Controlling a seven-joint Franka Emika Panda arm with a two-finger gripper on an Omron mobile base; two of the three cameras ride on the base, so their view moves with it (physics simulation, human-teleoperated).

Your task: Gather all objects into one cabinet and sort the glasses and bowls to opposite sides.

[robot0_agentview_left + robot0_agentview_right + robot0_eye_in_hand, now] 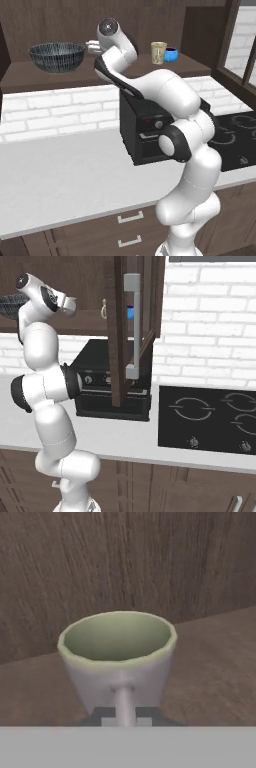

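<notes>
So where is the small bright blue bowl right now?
The bright blue bowl sits on the cabinet shelf at its right end in the left base view, just right of the beige cup, far from the large dark bowl.

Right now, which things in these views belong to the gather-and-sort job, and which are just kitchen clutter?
Job:
large bowl, on the cabinet shelf
beige cup
blue bowl, beside the beige cup
pale cup, close before the gripper
cabinet door, open

Just there:
toaster oven
hob
counter
drawers
</notes>
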